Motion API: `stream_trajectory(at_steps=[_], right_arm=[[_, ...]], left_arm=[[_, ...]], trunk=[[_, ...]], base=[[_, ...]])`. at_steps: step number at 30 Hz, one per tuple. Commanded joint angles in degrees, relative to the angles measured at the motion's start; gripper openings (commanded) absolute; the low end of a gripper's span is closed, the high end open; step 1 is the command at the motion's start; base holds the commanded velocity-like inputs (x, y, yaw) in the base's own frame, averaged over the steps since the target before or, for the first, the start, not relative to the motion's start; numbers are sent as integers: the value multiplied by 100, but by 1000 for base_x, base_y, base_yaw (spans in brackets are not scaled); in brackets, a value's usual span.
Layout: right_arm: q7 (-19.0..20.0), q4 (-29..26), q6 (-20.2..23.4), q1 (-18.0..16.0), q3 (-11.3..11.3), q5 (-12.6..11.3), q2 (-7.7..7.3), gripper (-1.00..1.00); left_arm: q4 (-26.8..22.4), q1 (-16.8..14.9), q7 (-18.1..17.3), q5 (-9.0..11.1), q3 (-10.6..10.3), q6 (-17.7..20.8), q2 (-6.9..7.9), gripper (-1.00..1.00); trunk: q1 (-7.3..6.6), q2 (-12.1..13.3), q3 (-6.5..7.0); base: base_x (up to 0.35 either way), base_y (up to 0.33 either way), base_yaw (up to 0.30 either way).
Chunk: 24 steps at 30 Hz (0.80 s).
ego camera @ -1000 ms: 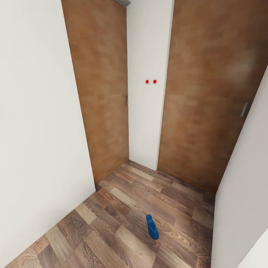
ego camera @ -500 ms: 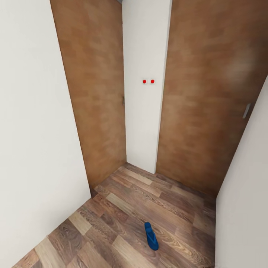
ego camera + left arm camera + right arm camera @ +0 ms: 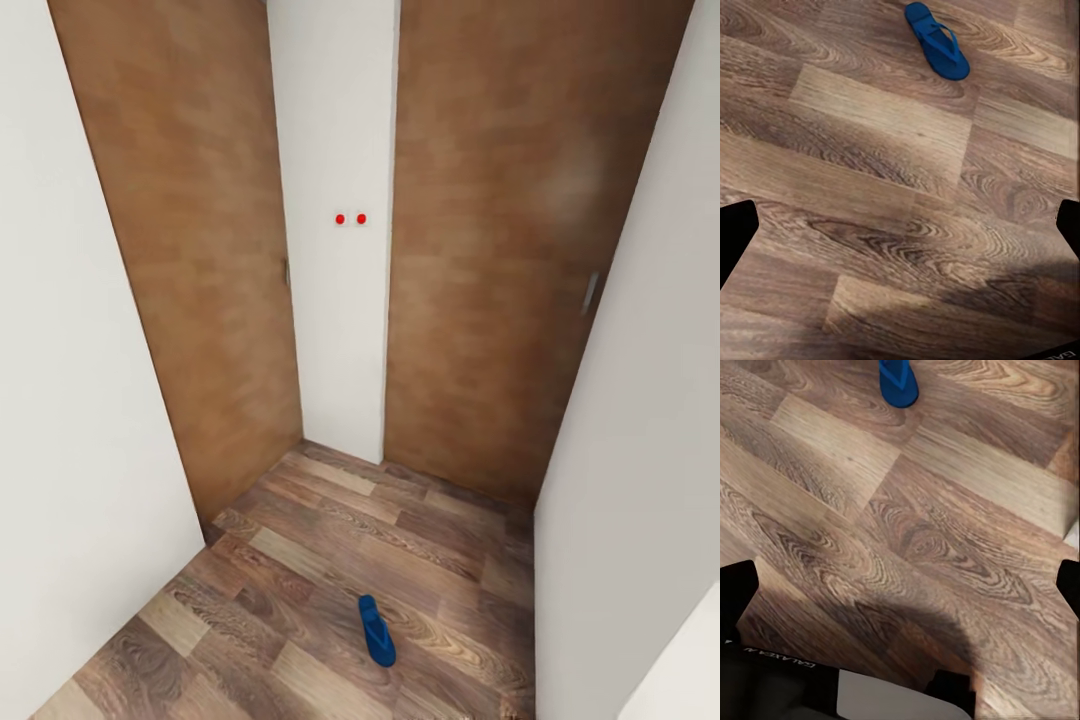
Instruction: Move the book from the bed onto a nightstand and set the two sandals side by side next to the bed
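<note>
One blue sandal (image 3: 377, 631) is lying flat on the plank floor (image 3: 300, 560), alone, in the narrow stretch between the left wall (image 3: 60, 420) and right wall (image 3: 620, 480), nearer the right wall, its length running toward the far end of the passage. Second sandal, book, bed, nightstand: not in these frames, so this is looking like a spot away from the bed.

Same sandal is showing in the left wrist view (image 3: 937, 39), strap up, well ahead of the left gripper (image 3: 900, 225), and its one end is showing in the right wrist view (image 3: 898, 379), well ahead of the right gripper (image 3: 900, 585). Both grippers are hanging over bare floor with fingers spread wide at the frame edges, nothing between them, nothing held.

Beyond the sandal, two brown doors are closing off the far end, left door (image 3: 190, 260) and right door (image 3: 500, 240), with a white wall strip carrying two red dots (image 3: 350, 218) between them.

Change over the last second: the whole head picture is shifting, dots and doors sliding left and the sandal sliding left and down, so the camera/base is moving, not the sandal. Judgement: robot is closing in and lining up on the sandal; pickup not yet started, next move needing a reach down with one arm
</note>
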Motion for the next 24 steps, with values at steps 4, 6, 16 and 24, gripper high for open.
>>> stream_trajectory(at_steps=[4,6,16,24], right_arm=[[33,0,2,-1,-15,-28,1,100],[30,2,1,0,-15,-28,1,100],[19,0,-4,0,-15,-27,1,100],[26,0,0,-2,-15,-28,1,100]], left_arm=[[2,-3,-18,-19,6,-22,3,100],[0,-3,-18,-17,8,-22,2,100],[-17,-3,-19,13,34,-4,7,100],[-860,-104,-14,658,55,736,-26,100]], trunk=[[0,-3,-5],[0,-3,-5],[0,-3,-5],[0,-3,-5]], base=[[0,0,-198],[0,0,-74],[0,0,-12],[0,0,0]])
